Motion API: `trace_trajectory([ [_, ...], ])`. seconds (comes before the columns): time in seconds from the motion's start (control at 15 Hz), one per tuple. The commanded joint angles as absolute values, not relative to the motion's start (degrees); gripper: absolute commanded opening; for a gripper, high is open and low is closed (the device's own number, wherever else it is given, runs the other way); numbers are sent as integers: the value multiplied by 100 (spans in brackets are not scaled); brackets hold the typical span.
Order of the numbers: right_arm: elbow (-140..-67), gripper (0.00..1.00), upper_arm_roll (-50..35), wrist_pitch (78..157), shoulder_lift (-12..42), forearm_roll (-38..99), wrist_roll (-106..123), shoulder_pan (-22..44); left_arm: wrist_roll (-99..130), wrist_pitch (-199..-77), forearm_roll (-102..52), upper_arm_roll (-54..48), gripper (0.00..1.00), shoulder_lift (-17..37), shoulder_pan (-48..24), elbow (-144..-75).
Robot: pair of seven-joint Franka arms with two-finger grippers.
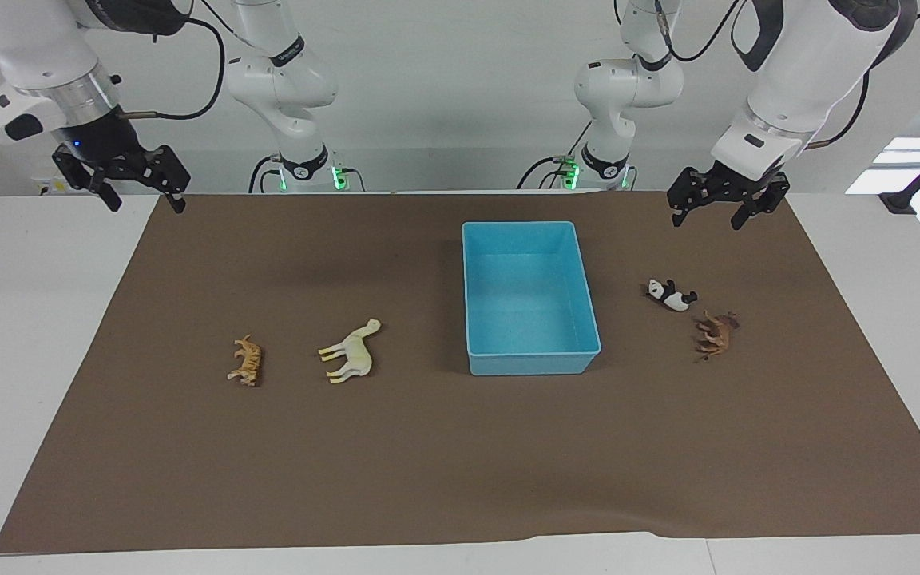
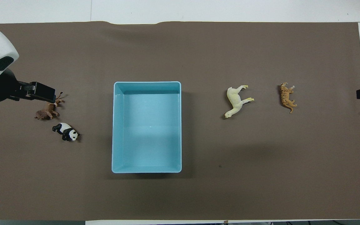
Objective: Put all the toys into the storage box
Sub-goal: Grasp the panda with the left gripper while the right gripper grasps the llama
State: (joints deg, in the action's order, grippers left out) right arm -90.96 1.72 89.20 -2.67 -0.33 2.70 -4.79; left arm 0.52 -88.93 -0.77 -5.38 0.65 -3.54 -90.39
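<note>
The light blue storage box (image 1: pixel 530 227) (image 2: pixel 147 83) stands empty in the middle of the brown mat. Toward the right arm's end, the orange tiger (image 1: pixel 246 361) (image 2: pixel 287 97) and the cream long-necked animal (image 1: pixel 352 351) (image 2: pixel 236 101) lie on their sides. Toward the left arm's end lie the panda (image 1: pixel 672 295) (image 2: pixel 66 132) and the brown animal (image 1: pixel 717 334) (image 2: pixel 48 111), the panda nearer to the robots. My left gripper (image 1: pixel 706 224) hangs open in the air over the mat near the brown animal. My right gripper (image 1: pixel 147 206) hangs open near the middle of the right arm's end of the mat. Neither holds anything.
The brown mat (image 1: pixel 460 463) (image 2: pixel 198 193) covers most of the white table (image 1: pixel 29 319). Black mounts (image 1: pixel 903 200) sit at the table's ends, off the mat.
</note>
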Motion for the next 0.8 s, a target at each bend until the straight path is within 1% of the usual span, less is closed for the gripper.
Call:
trace_trajectory([
  [0.0, -9123, 100, 141, 8974, -316, 53, 185, -510, 9, -8930, -132, -483, 100, -70, -387, -9193],
  [0.53, -9193, 100, 141, 8921, -413, 35, 237, -519, 44, -8921, -141, -483, 100, -70, -387, -9193],
  [0.67, -9228, 100, 114, 8938, -422, 53, 229, -492, 53, -8511, -132, -475, 100, -114, -387, -9211],
  [0.73, -9376, 100, 1, 8999, -474, 53, 229, -423, 44, -8308, -123, -466, 100, -149, -352, -9211],
])
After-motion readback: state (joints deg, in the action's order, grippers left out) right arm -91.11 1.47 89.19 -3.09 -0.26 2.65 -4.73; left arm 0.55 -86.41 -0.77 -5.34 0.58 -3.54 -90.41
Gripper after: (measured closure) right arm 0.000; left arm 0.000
